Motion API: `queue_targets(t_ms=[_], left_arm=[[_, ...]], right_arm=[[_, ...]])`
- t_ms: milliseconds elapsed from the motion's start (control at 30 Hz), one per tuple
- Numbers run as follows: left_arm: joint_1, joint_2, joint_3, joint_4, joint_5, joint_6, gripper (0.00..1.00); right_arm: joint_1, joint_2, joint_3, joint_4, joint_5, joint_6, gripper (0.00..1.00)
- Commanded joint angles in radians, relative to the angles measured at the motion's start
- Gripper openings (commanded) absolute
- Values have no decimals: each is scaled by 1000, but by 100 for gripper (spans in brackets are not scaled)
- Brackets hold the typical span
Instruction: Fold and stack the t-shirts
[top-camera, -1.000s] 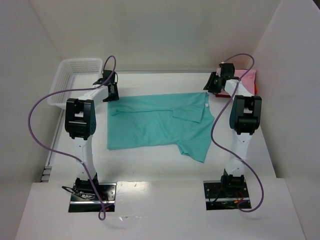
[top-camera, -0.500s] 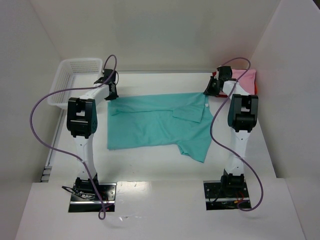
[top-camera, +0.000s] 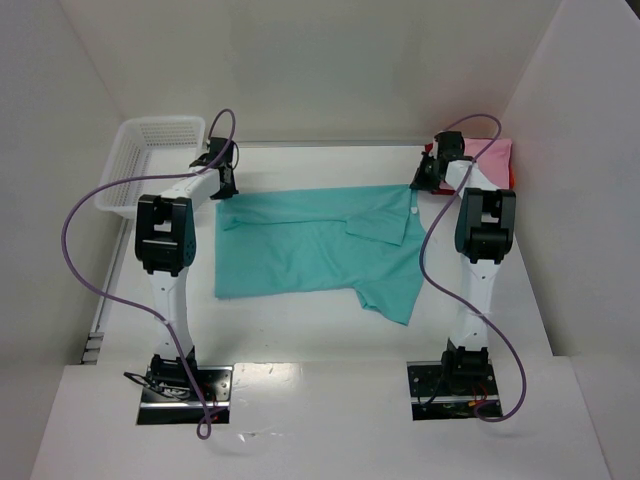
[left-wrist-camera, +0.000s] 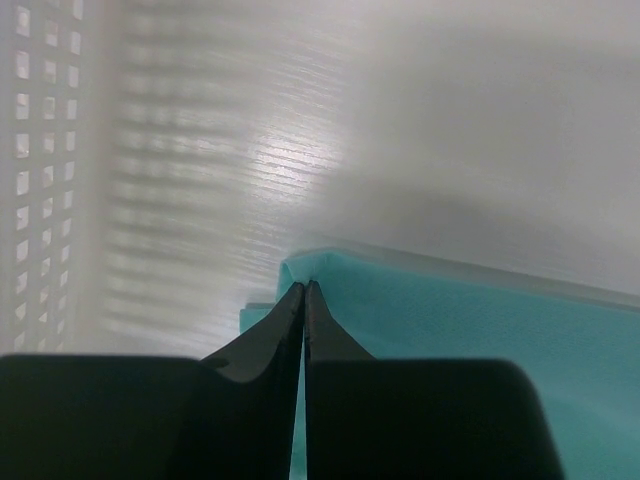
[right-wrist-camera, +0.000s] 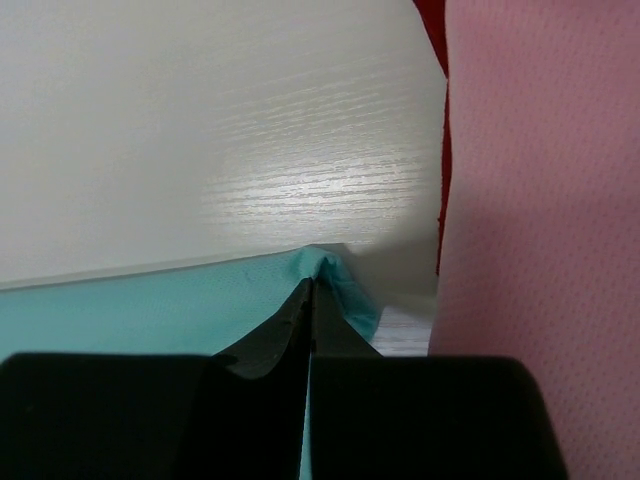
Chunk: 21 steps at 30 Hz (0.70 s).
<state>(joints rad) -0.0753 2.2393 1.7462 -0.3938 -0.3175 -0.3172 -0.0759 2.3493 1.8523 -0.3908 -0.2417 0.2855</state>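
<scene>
On the counter (top-camera: 300, 330), the teal t-shirt (top-camera: 320, 245) lies spread flat. Its two far corners are pinched — one in the closed left pincer (left-wrist-camera: 304, 290), one in the closed right pincer (right-wrist-camera: 310, 285) — with the pink shirt (right-wrist-camera: 540, 250) just beside the latter.

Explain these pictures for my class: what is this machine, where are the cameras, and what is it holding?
Two robot arms are bolted at the near edge of a white table. The wide picture looks down from above and behind them; each close-up comes from a camera on one wrist, its black fingers at the bottom. A teal shirt lies spread out. The left claw is shut on its far left corner, the right claw on its far right corner. A white mesh basket stands far left; a folded pink shirt, with a red shirt peeking from beneath, lies far right.
</scene>
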Motion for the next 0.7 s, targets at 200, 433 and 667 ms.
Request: queue_targets(t_ms=[200, 433, 667], left_arm=[[-3, 31, 47, -14, -23, 10, 5], [-3, 85, 127, -30, -7, 20, 0], [-3, 135, 208, -43, 18, 20, 0]], right_arm=[[-28, -16, 27, 0, 16, -16, 0], [-28, -5, 76, -10, 25, -6, 0], [-28, -2, 104, -13, 25, 3, 0]])
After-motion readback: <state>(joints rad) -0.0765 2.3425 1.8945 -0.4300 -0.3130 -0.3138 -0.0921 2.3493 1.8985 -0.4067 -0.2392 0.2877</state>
